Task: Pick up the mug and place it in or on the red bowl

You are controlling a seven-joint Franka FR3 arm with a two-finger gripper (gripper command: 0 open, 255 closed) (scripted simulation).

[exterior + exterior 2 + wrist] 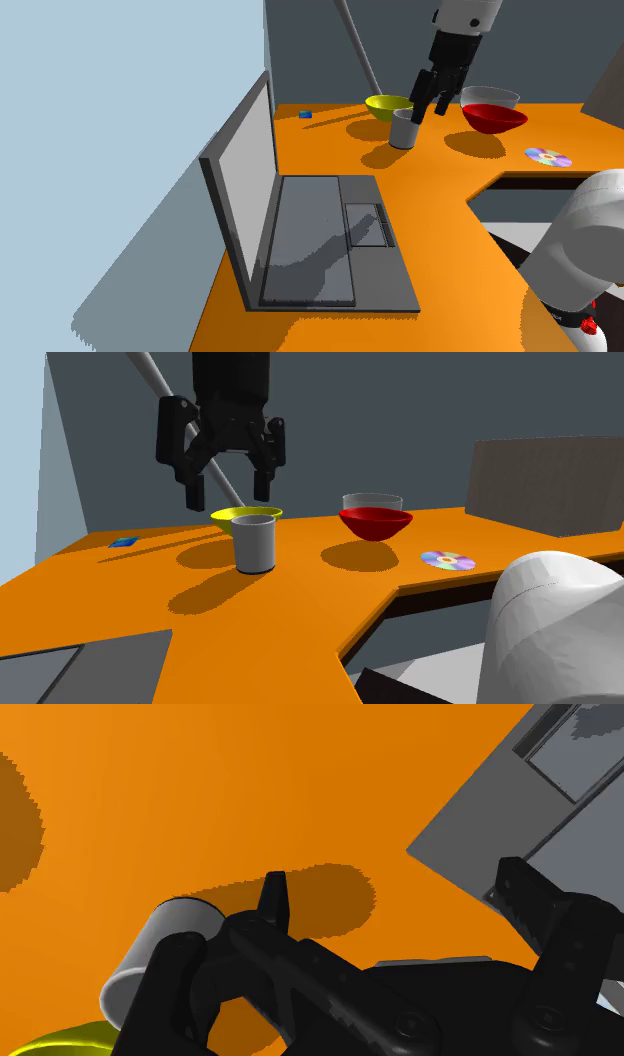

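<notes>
A grey mug (403, 128) stands upright on the orange table (440, 200), next to a yellow bowl (388, 105). The red bowl (494, 118) sits further toward the shoulder view's right. My black gripper (430, 100) hangs open in the air just above the mug, touching nothing. In the second exterior view the gripper (228, 487) is over the mug (254, 542), with the red bowl (376, 522) to the right. In the wrist view the mug (160, 954) lies outside the fingers, beside one fingertip (274, 894), not between them.
An open grey laptop (310, 230) fills the table's near left part. A pale bowl (490, 96) stands right behind the red one. A shiny disc (549, 157) lies near the table's cut-out edge, and a small blue object (305, 114) at the far left.
</notes>
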